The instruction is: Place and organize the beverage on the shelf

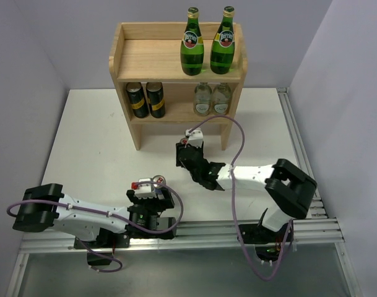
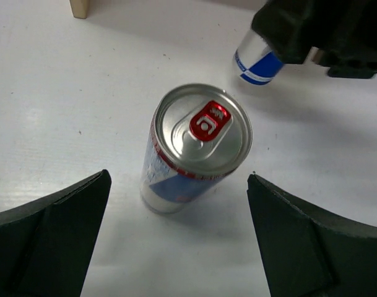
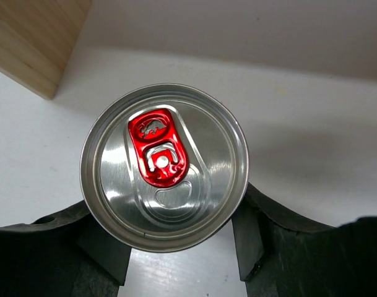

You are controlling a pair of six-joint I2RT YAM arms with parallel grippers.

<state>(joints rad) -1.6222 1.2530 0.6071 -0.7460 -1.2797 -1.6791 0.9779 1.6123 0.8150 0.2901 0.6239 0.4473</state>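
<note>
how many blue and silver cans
2. One can stands on the table inside the open left gripper; a second can is held by the right gripper. None seems hidden.

The left arm (image 1: 83, 215) and the right arm (image 1: 253, 175) are each wearing smooth white shells between blocky black joint housings. A lilac cable (image 1: 234, 185) is looping along the right arm — a matching cable (image 1: 15, 209) is curling off the left arm's far-left housing. Near each wrist a small white module (image 1: 189, 137) is sitting on black. The bases (image 1: 265, 238) are showing black too. In the wrist views the fingers (image 2: 49, 241) are showing as matte black wedges — broad, angular, with faceted inner faces.
</note>
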